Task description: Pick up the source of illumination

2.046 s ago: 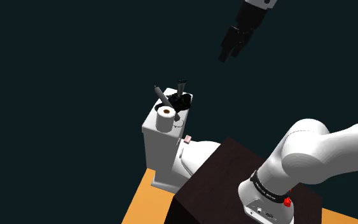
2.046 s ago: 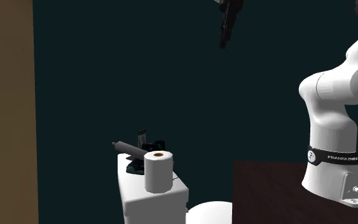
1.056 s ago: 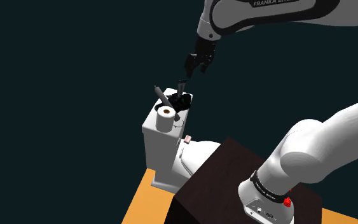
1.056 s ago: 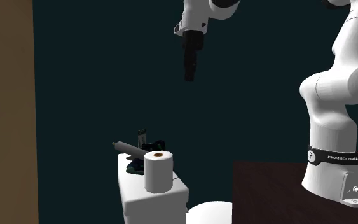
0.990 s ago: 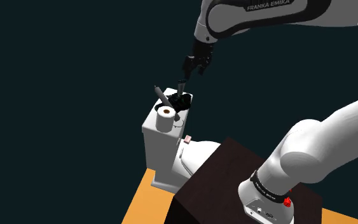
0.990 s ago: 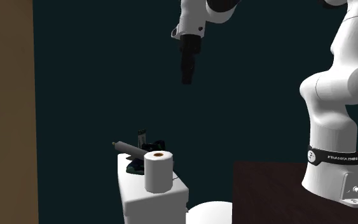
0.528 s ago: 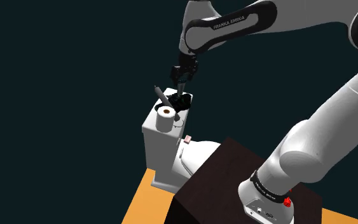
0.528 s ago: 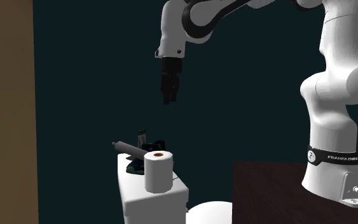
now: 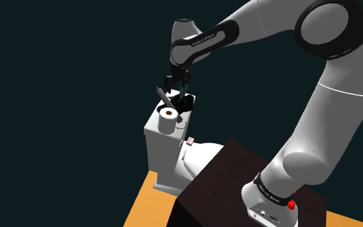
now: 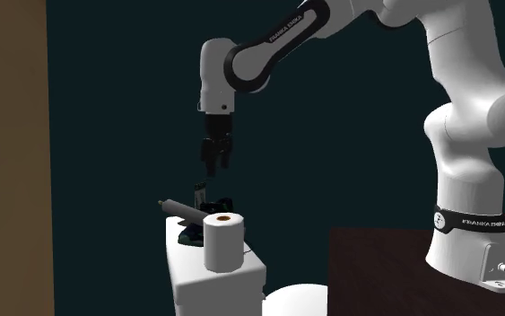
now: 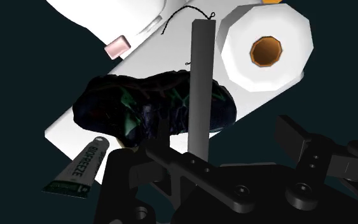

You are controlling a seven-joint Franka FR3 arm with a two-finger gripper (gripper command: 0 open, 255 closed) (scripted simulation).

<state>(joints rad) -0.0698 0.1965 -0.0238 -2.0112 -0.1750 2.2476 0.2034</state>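
The black gripper [image 9: 177, 88] is hanging just above the white toilet tank [image 9: 162, 149], pointing down at its lid, and its fingers [image 11: 296, 141] are standing spread with nothing pinched between them. The source of illumination, a slim grey candle [image 9: 164, 97] with a thin black wick, is leaning on the tank lid, its upper end tilting toward 11 o'clock in the shoulder view. The gripper is hovering at about 1 o'clock from it, near but apart. In the wrist view the candle is running lengthwise across a dark leafy clump [image 11: 139, 109], and its near end is reaching in between the fingers, closer to one than the other; whether it is touching that finger I cannot tell. A white toilet paper roll [image 9: 167, 121] is standing upright on the lid at 6 o'clock from the candle in the shoulder view, just beside it. A small lettered tube [image 11: 82, 169] is showing right beside the clump. The arm is rising from the dark stand [image 9: 218, 187] – sitting at about 4 o'clock from the tank
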